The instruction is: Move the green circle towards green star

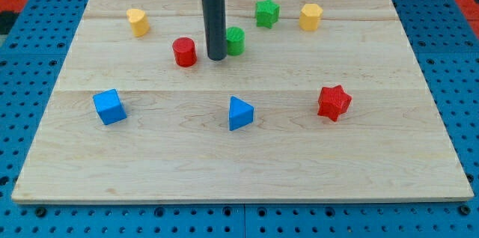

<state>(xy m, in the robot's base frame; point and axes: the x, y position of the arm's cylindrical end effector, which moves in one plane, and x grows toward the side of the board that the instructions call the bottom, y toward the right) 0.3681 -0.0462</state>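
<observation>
Near the top middle of the table [247, 156] you see my tip [217, 58] resting on the wood, the dark rod rising straight up out of the view's top; the green circle [236, 40] sits just at the rod's right side, partly hidden behind it, so close that you cannot tell whether they touch; the red cylinder [184, 52] stands just to the left of my tip, a small gap between them; there is no pincer on this arm, only the rod, so there is nothing spread or pressed together to report. The green star [266, 13] lies up and to the right of the green circle, near it but apart; the yellow hexagon-like block [310, 16] sits just right of the green star; a yellow block [137, 22], its shape hard to make out, is at the upper left. Lower down you find the blue cube [109, 106] at the left, the blue triangle [239, 113] in the middle, and the red star [333, 102] at the right, all well apart from my tip.
</observation>
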